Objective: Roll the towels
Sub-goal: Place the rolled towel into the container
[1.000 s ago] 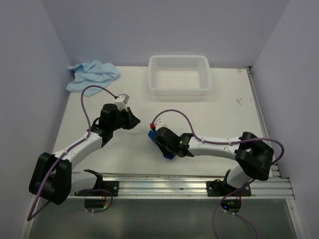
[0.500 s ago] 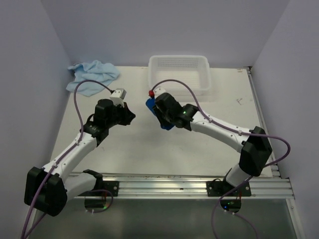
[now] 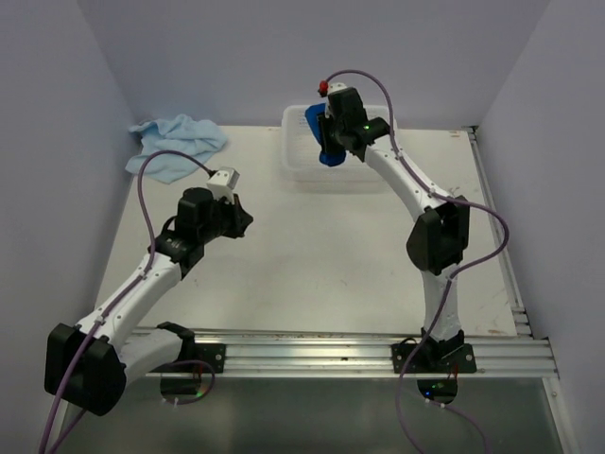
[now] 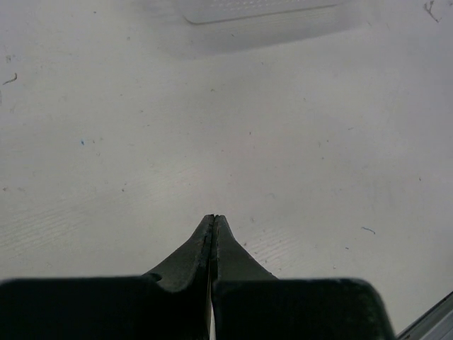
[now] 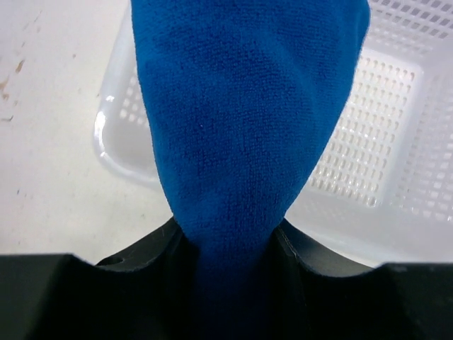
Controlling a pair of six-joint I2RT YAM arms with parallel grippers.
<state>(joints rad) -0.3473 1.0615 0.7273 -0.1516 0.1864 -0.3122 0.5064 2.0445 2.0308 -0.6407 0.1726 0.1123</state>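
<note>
Right wrist view: right gripper (image 5: 230,244) clamps a bunched, nubby dark towel (image 5: 241,127) over the perforated white basket (image 5: 386,149). Left gripper (image 4: 214,221), pinched closed and empty, hovers near the basket.

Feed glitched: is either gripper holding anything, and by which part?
The right gripper pinches the dark blue towel at its bunched middle, over the basket. The left gripper is shut, holding nothing.

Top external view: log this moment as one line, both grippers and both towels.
left gripper: shut, empty | right gripper: shut on dark blue towel, held over basket | pale blue towel: crumpled, far-left corner
</note>
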